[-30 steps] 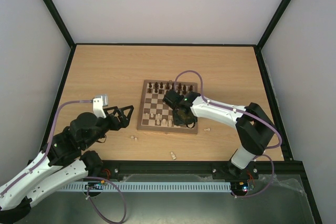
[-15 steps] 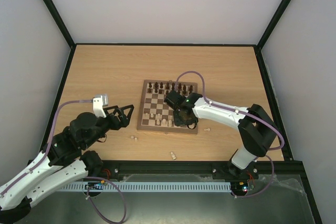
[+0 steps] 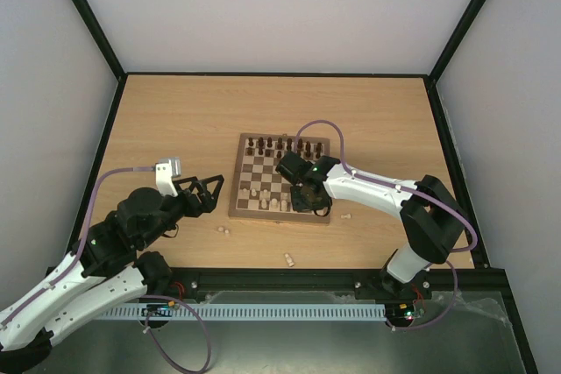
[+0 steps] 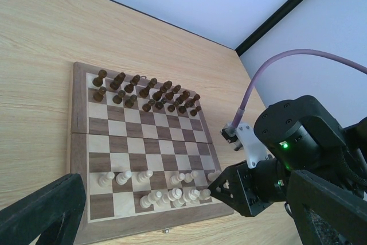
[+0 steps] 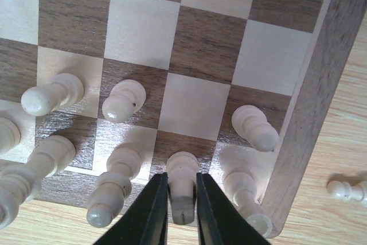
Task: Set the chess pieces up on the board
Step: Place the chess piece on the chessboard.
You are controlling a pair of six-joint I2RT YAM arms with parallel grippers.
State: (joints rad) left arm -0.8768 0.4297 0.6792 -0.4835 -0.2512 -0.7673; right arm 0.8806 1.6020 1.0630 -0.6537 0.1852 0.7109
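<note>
The board [image 3: 236, 183] lies at the table's middle, with dark chess pieces [image 3: 282, 143] in its two far rows and pale chess pieces [image 3: 263, 199] in its near rows. My right gripper [image 3: 308, 200] is low over the board's near right corner. In the right wrist view it [image 5: 182, 203] is shut on a pale piece [image 5: 182, 176] standing on a dark square of the nearest row, between two other pale pieces. My left gripper [image 3: 207, 192] hangs open and empty just left of the board. Its view shows the whole board [image 4: 77, 142].
Three pale pieces lie loose on the table: one [image 3: 223, 230] near the board's near left corner, one [image 3: 288, 259] by the front edge, one [image 3: 346, 215] right of the board, also in the right wrist view [image 5: 347, 190]. Black frame rails edge the table.
My right arm has shifted very slightly right over the board's near right corner. The left arm has not moved.
</note>
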